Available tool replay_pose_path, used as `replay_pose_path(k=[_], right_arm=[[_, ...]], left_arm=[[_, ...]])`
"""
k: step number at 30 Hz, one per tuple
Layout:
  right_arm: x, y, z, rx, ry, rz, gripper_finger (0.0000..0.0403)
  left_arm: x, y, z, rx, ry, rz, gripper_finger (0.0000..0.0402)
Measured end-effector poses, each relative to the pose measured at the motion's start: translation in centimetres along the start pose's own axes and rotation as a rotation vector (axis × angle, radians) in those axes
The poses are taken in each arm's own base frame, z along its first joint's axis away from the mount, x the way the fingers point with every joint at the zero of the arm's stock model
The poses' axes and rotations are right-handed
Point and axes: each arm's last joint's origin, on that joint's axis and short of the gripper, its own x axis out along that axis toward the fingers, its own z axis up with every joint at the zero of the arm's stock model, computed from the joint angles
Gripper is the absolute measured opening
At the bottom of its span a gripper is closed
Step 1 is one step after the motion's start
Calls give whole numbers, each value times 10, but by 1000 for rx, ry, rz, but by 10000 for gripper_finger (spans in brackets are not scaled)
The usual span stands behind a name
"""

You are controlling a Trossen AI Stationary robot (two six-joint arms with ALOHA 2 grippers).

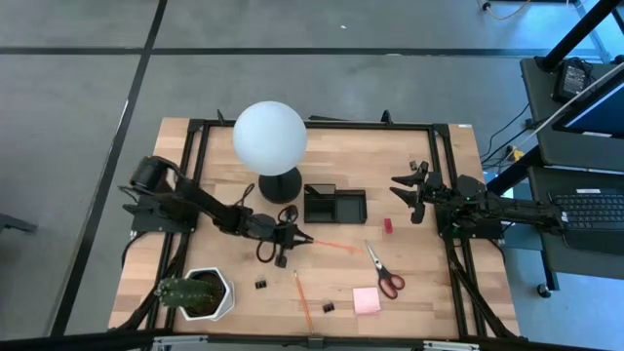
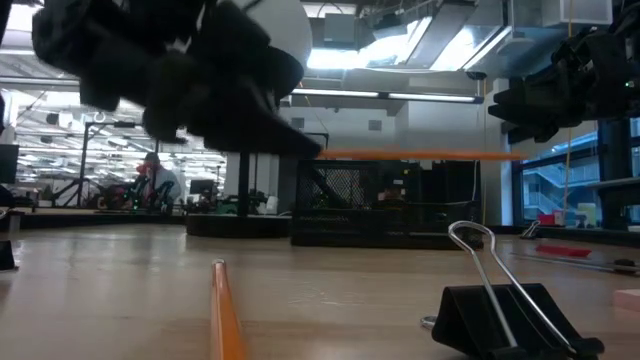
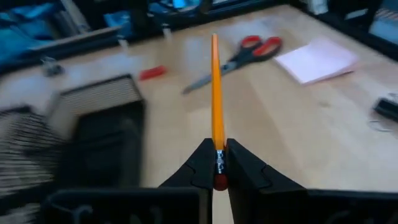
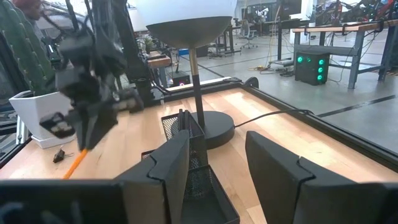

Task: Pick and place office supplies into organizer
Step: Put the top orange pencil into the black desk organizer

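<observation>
Left pincer (image 1: pixel 292 237), clamped on an orange pencil (image 1: pixel 331 244) pointing toward 3 o'clock; right pincer (image 1: pixel 408 192) apart, waiting beside the organizer (image 1: pixel 334 205).

Grey concrete floor (image 1: pixel 78 146) with dark lines, ceiling strip lights (image 2: pixel 400 95), desks (image 4: pixel 336 28) behind.

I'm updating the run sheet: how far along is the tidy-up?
Done: nothing visibly in the organizer yet. In hand: the left gripper is shut on an orange pencil, lifted off the table. Left: scissors, sticky notes, red block, second pencil, binder clips. The right gripper waits open.
</observation>
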Motion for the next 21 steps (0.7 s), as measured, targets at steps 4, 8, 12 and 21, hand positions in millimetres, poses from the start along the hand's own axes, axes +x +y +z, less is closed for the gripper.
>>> replay_pose_path(k=[4, 8, 12, 21], right_arm=[[0, 0, 0, 0, 0, 0, 162], [0, 0, 0, 0, 0, 0, 162], [0, 0, 0, 0, 0, 0, 162], [0, 0, 0, 0, 0, 0, 162]], left_arm=[[-9, 8, 24, 82, 74, 73, 17], [-13, 14, 45, 188, 193, 126, 17], [-15, 18, 65, 287, 294, 137, 17], [-25, 31, 117, 403, 495, 238, 17]])
